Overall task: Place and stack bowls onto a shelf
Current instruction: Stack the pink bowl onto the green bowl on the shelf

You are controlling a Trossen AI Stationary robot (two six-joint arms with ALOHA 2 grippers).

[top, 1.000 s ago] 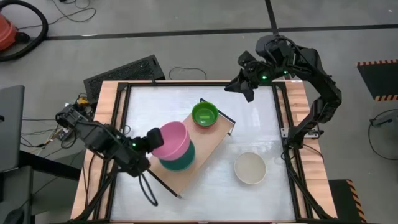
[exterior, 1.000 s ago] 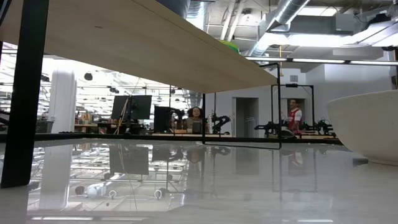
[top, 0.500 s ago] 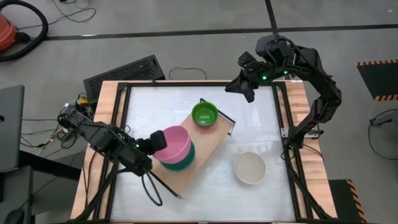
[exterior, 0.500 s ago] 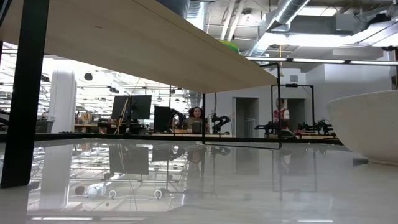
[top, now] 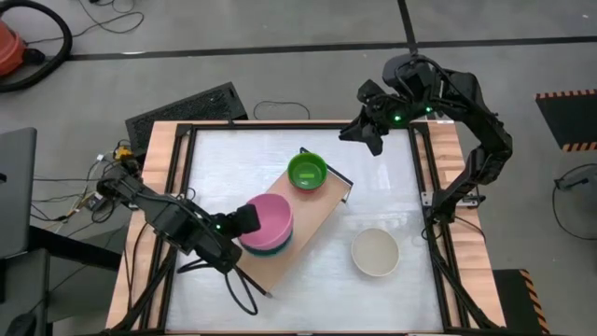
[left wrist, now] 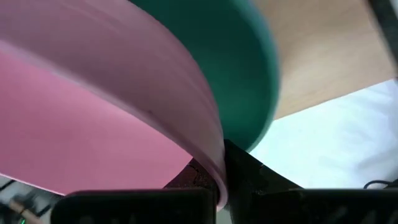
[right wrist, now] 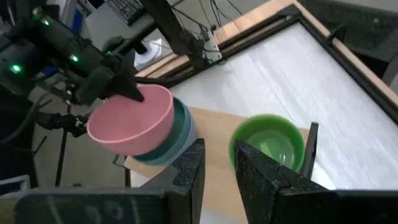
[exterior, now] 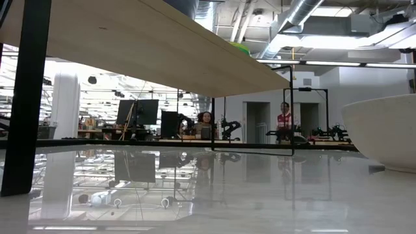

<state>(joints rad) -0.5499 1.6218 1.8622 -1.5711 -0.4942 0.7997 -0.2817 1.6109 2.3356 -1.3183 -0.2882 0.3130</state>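
High view, left claw (top: 248, 218) gripping pink bowl (top: 270, 220) rim, tilted over teal bowl (top: 277, 246)

The left gripper (right wrist: 138, 93) grips the pink bowl (right wrist: 129, 119) tilted over the teal bowl (right wrist: 177, 132), beside the green bowl (right wrist: 267, 142).

Robotics lab in a large open industrial hall. Beyond the white table (exterior: 260, 195): exposed ceiling ducts (exterior: 305, 13), rows of workbenches with monitors (exterior: 140, 110), more robot arms (exterior: 231, 125) on benches, two people (exterior: 284, 120) at the far stations. Beside the table, on grey concrete floor: keyboard (top: 187, 107), loose cables (top: 280, 109), floor tape (top: 569, 93).
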